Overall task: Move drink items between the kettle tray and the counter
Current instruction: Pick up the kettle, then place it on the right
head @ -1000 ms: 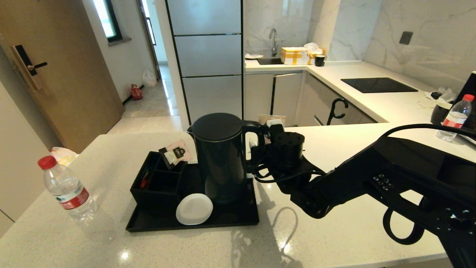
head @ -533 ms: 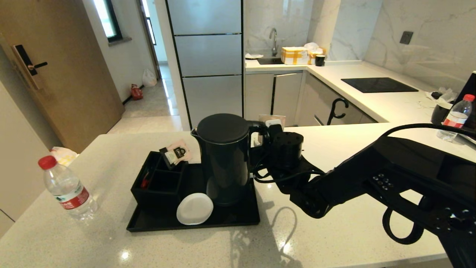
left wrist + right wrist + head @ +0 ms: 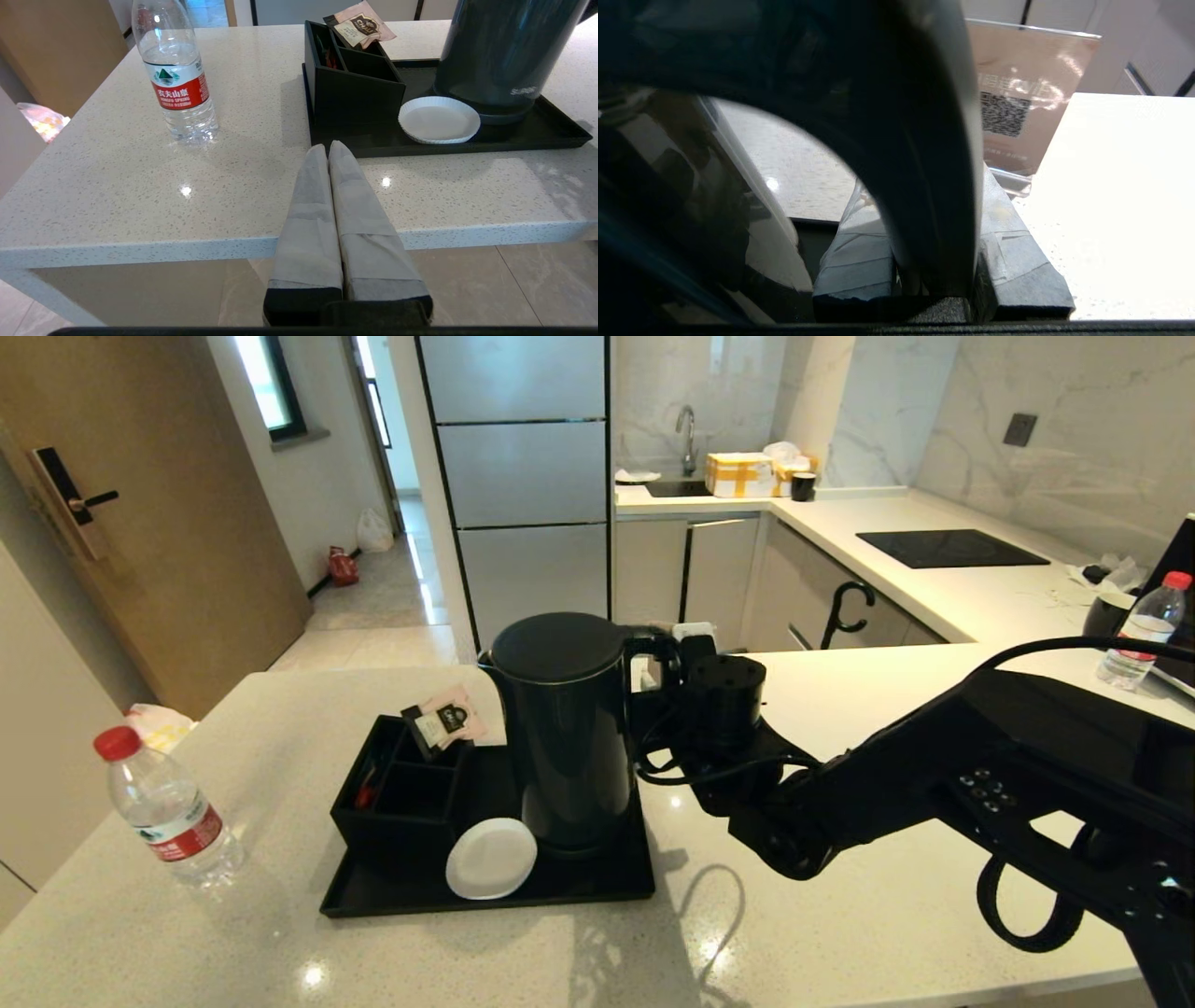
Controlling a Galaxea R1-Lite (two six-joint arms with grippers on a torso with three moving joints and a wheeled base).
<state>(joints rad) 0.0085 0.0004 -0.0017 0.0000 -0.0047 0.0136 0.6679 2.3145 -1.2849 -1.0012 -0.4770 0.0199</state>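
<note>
With the right pincer clamped on the loop handle of the kettle, which stands on the tray, the lift should go straight up, keeping it upright and clear of the coaster, the left pincer closed and empty.

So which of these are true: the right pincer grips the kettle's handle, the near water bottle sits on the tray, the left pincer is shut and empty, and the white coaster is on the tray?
1. The right pincer grips the tall glossy black kettle by its handle: true.
2. The near clear plastic water bottle sits on the flat black tray: false, it stands on the pale speckled counter.
3. The left pincer is shut and empty: true.
4. The round white coaster is on the tray: true.
</note>
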